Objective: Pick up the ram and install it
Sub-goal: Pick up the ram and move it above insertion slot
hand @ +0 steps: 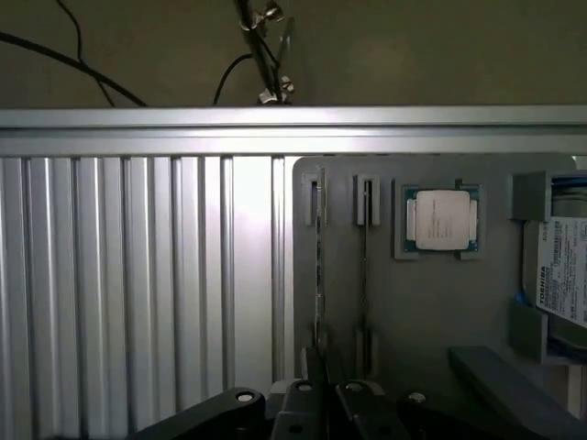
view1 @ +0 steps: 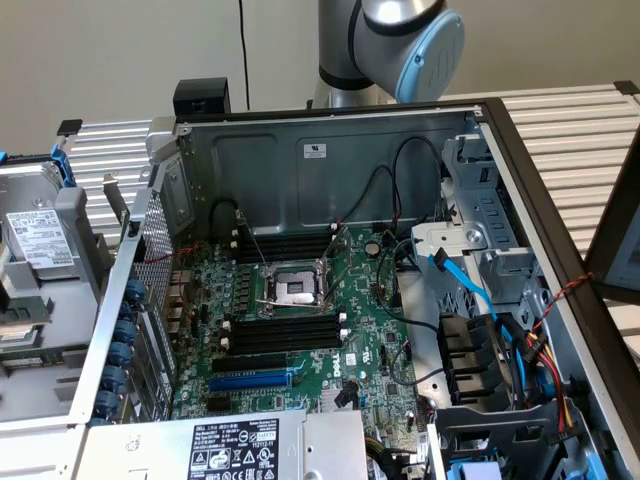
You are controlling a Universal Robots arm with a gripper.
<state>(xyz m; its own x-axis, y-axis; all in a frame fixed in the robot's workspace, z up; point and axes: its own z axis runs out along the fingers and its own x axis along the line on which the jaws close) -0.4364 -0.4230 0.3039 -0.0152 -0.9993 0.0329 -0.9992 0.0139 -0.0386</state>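
The claw [hand: 321,396] shows in the wrist view as dark fingers drawn close together, almost shut. They sit just over one end of the ram [hand: 318,266]. I cannot tell whether they pinch it or only hang above it.

The ram stands on its long edge in a pair of notched holders on the grey tray [hand: 440,312]. It is seen edge-on, so it reads as one long, very thin dark line. Its flat faces and label are turned out of sight. A second stick [hand: 365,266] stands parallel just beside it in its own holders. Past that one a square processor [hand: 442,220] with a pale metal lid lies flat in a recess, and a hard drive [hand: 561,270] with a white label lies past the processor. On the ram's other side the tray ends at the ribbed aluminium tabletop [hand: 138,275].

In the exterior view the arm [view1: 400,40] rises behind an open computer case [view1: 330,150]. The green motherboard [view1: 385,345] lies inside, with an open processor socket [view1: 296,290] in the middle. Long black slots [view1: 285,327] with white end clips lie just nearer than the socket, and a blue slot [view1: 250,381] lies nearer still. The grey tray and hard drive are at the exterior view's left.
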